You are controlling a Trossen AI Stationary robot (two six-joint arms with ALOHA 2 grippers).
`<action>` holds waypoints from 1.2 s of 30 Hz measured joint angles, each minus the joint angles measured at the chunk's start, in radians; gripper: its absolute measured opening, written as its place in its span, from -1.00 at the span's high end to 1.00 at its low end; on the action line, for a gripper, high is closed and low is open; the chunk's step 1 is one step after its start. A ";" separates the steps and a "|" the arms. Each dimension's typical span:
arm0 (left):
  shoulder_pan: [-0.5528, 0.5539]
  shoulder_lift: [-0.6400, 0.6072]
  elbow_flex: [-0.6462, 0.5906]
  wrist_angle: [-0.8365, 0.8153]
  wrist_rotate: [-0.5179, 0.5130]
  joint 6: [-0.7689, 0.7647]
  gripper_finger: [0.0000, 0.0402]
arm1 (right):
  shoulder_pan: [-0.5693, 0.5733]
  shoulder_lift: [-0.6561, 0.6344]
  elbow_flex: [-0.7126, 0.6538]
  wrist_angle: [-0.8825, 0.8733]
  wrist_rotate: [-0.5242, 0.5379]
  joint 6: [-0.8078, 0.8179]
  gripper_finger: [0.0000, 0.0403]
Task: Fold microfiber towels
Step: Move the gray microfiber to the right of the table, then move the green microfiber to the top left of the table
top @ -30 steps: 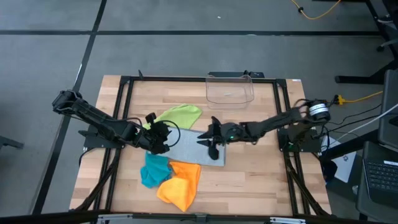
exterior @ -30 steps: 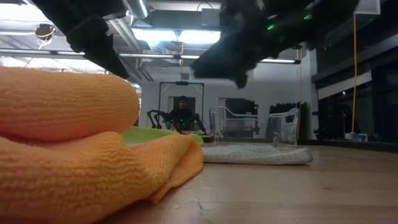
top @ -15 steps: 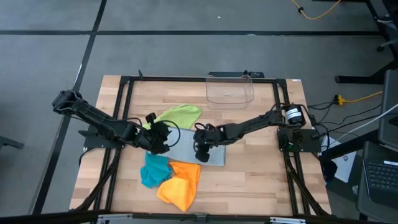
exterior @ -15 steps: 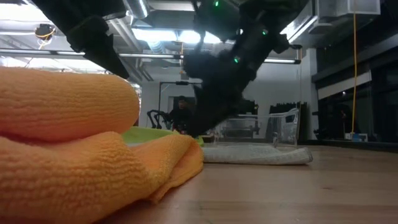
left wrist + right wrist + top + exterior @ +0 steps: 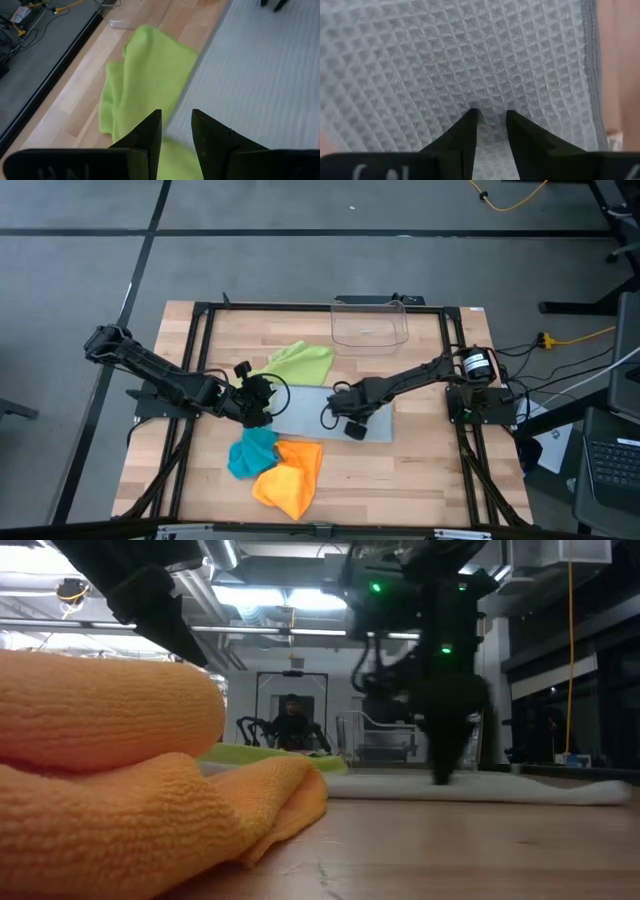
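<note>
- Nearest the front edge of the wooden slatted tabletop (image 5: 400, 470), a soft orange microfibre towel (image 5: 290, 475) lay crumpled, bulking large in the low view. A bunched teal blue microfibre towel (image 5: 250, 452) touched its far-left side. Both appeared set aside, awaiting their turn.
- Mid-table, a light grey waffle-weave microfibre towel (image 5: 310, 408) lay spread flat, its long axis running left to right across the table. Judged to be the cloth in work, laid out for folding.
- The right claw (image 5: 352, 423) pointed down onto the grey towel near its front-right part. Its fingers (image 5: 465, 135) stood narrowly parted with their tips pressed into the weave; whether any cloth was pinched between them could not be told.
- The left claw (image 5: 262, 398) sat at the grey towel's left edge, fingers (image 5: 145, 137) slightly parted. It overlapped a lime green microfibre towel (image 5: 297, 364); it held nothing.
- The green towel lay loosely rumpled, stretching diagonally toward the far right.
- Farthest back stood a clear plastic bin (image 5: 371, 325), apart from the cloths.
</note>
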 joint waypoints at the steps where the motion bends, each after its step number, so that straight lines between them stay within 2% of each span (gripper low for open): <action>1: 0.000 0.000 0.000 0.000 0.000 0.000 0.51 | 0.000 -0.004 -0.001 -0.037 0.000 0.001 0.44; 5: 0.000 0.000 0.000 -0.001 0.000 0.000 0.51 | 0.011 -0.011 -0.006 -0.188 0.007 0.041 0.44; 11: 0.000 0.000 0.000 -0.002 0.000 0.000 0.51 | 0.054 -0.028 -0.009 -0.351 0.102 0.165 0.44; 16: 0.000 0.000 0.000 -0.002 0.000 0.000 0.51 | 0.089 -0.099 -0.006 -0.378 0.176 0.283 0.44; 19: 0.000 0.000 0.000 -0.002 0.000 0.000 0.51 | 0.103 -0.151 0.010 -0.348 0.256 0.344 0.44; 23: 0.000 0.000 0.000 -0.002 0.000 0.000 0.51 | 0.109 -0.199 0.032 -0.125 0.439 0.341 0.44; 25: 0.000 0.000 0.000 -0.002 0.000 0.000 0.51 | 0.101 -0.205 0.032 0.035 0.474 0.264 0.44; 30: 0.000 0.000 0.000 0.002 0.005 -0.017 0.51 | 0.043 -0.179 0.033 0.378 0.400 0.060 0.44; 36: -0.001 0.000 0.000 0.110 0.191 0.004 0.51 | -0.042 -0.150 0.033 0.537 0.246 -0.082 0.44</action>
